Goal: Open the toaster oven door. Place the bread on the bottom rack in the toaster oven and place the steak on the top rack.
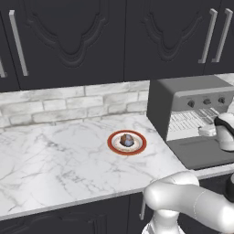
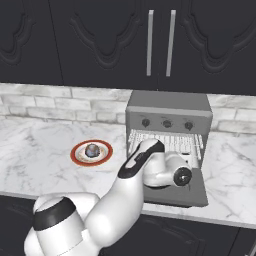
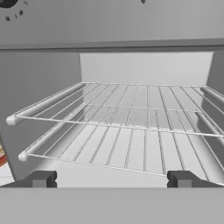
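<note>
A white marble counter (image 1: 55,160) runs beneath dark upper cabinets (image 1: 91,36) and a pale brick backsplash (image 1: 68,107). At the right end, about three o'clock from the counter's middle, stands the toaster oven (image 2: 167,107), a boxy grey appliance with three small knobs (image 2: 167,123) in a row.

The toaster oven door (image 2: 192,192) is folded all the way down and lies flat over the counter's front edge, so the first step of the task looks done. Inside, two wire racks show, the top rack (image 3: 131,107) above the bottom rack (image 3: 122,148); both look bare.

The white robot arm (image 2: 120,200) reaches up from the base and bends toward the open oven. Its hand hovers just in front of the opening, above the lowered door, likely because it was working at the door. The jaws (image 3: 111,179) are spread wide and grasp nothing.

At about nine o'clock from the oven, well apart from it, a red-rimmed plate (image 1: 139,146) sits on the counter. The bread (image 1: 127,140), a small brownish-grey lump, rests at its centre. A flat piece seems to lie under it, perhaps the steak, but it is too small to tell. The arm must probably swing left to fetch the food.
</note>
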